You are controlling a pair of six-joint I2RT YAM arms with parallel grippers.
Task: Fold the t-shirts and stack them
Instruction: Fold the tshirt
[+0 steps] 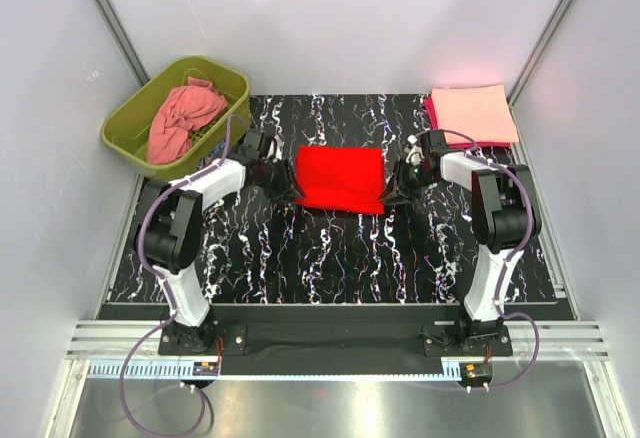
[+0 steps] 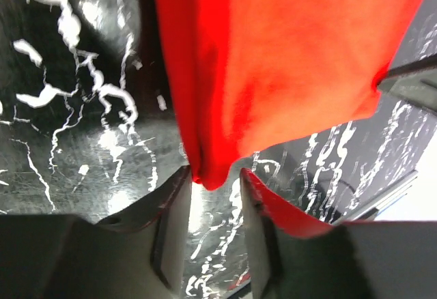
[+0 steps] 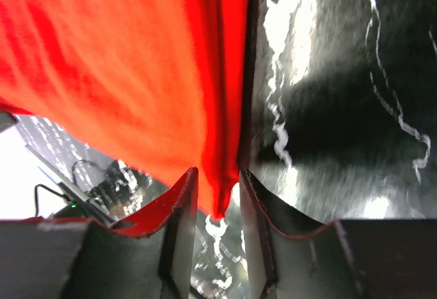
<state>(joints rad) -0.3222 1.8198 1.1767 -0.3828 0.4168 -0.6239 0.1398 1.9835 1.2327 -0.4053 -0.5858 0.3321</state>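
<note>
The bright red t-shirt [image 1: 340, 178] lies folded into a rectangle on the middle of the mat. My left gripper [image 1: 283, 180] is at its left edge and my right gripper [image 1: 393, 186] at its right edge. In the left wrist view the jaws [image 2: 215, 176] stand apart with a corner of the red shirt [image 2: 273, 60] just at their tips. In the right wrist view the jaws [image 3: 217, 176] stand apart with a corner of the red shirt [image 3: 102, 67] between them, gaps on both sides. The pale peach shirt [image 1: 472, 113] lies folded on the magenta shirt [image 1: 430, 110] at back right.
An olive-green tub [image 1: 215, 66] at back left holds the crumpled salmon-pink shirt [image 1: 183, 118]. The black marbled mat [image 1: 330, 258] covers the table. White walls close in left, right and behind.
</note>
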